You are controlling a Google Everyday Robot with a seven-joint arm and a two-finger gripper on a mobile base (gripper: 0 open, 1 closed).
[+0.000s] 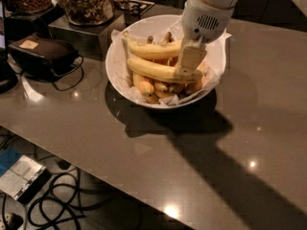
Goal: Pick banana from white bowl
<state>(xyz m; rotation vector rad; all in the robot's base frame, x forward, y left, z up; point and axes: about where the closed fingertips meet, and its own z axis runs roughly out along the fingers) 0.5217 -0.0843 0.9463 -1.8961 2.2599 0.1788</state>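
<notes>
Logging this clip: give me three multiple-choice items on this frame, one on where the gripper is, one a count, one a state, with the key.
1. Where is the gripper?
A) over the glass jars
B) down in the white bowl, at its right side
C) over the floor cables

2. How many long bananas lie across the top of the pile?
A) two
B) five
C) none

3. What state are those long bananas in?
A) lying in the bowl
B) lifted clear of it
C) out on the counter

Key: 1 B, it is at the right end of the lower long banana. 2 A, that one and the upper long banana. 3 A, both rest on the pile inside the rim.
</notes>
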